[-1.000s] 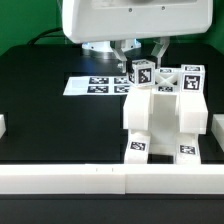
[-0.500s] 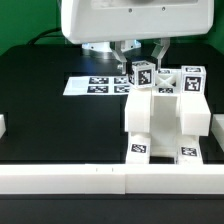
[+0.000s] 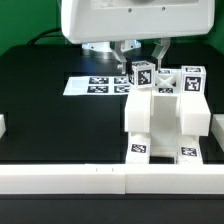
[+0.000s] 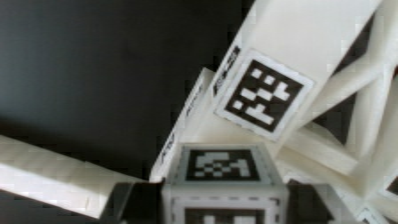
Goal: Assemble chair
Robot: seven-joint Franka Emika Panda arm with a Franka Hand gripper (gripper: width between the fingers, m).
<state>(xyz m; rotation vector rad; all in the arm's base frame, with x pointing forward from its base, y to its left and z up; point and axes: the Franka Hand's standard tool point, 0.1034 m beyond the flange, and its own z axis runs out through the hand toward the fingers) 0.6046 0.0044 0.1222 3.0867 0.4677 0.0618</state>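
The chair (image 3: 165, 115) stood on the black bench (image 3: 60, 125), toward the exterior view's right. It was a chunky white block shape, partly built, with two thick fronts that each had a small black-and-white tag near the bottom. More tagged white posts stuck up from its top. One of them, a white tagged part (image 3: 142, 73), was right under the robot arm (image 3: 125, 25).

The end effector (image 3: 141, 66) hung down from the arm over the back of the chair. Its two dark fingers (image 3: 122, 52) sat on either side of that tagged part, about half closed, and seemed to be holding it. In the wrist view the same part (image 4: 219, 170) showed between the fingers, with white chair pieces and another tag close by.

The marker board (image 3: 97, 86) lay flat on the bench, just beside the chair on the exterior view's left. A low white wall (image 3: 90, 178) ran along the front edge of the bench.
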